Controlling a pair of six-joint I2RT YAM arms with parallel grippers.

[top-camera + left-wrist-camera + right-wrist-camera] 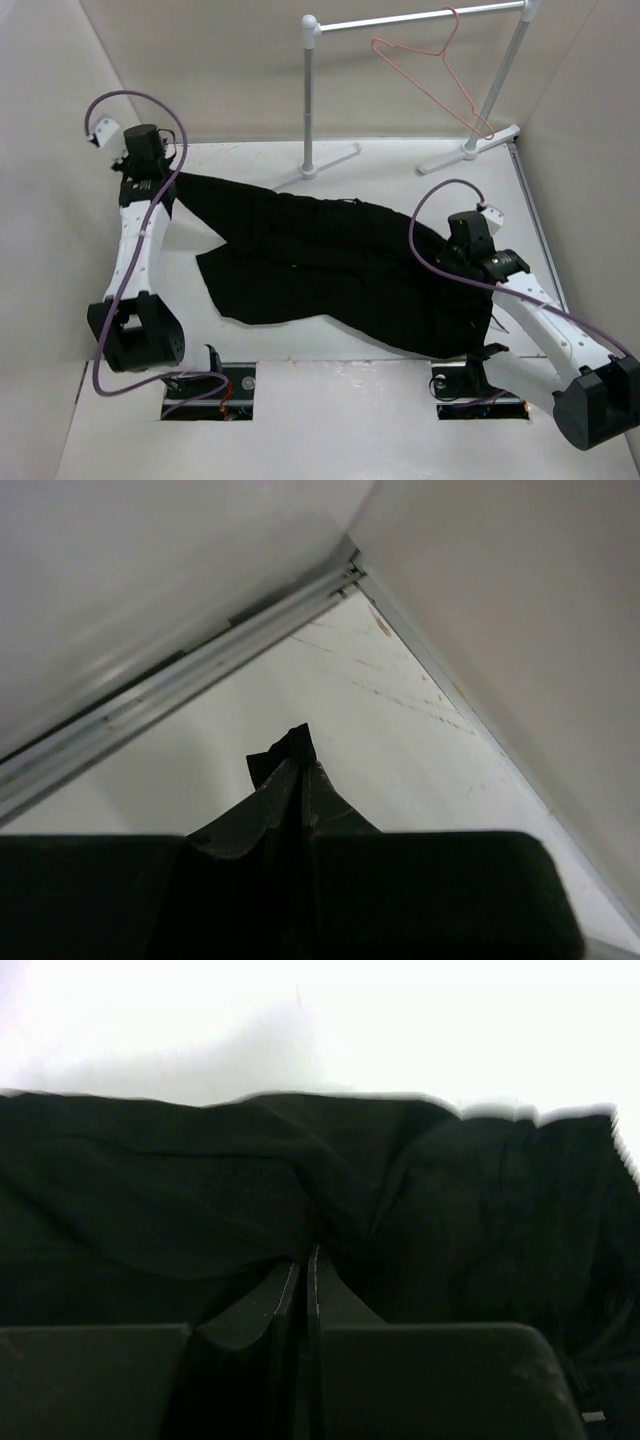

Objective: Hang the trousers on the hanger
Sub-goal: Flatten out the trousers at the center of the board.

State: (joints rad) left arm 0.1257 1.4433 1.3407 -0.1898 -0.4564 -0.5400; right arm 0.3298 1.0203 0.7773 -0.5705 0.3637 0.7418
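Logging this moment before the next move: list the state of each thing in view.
trousers: lying spread out, off the hanger, gripped at both ends.
hanger: hooked on the garment rail, bare.
garment rail: standing upright at the far side.
left gripper: shut on the trousers' left end.
right gripper: shut on the trousers' right end.

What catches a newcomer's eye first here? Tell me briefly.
The black trousers sprawl across the middle of the table, pinched at one end by the shut left claw and at the other by the shut right claw. Behind them, the thin pink hanger dangles bare from the white rail at the far right.
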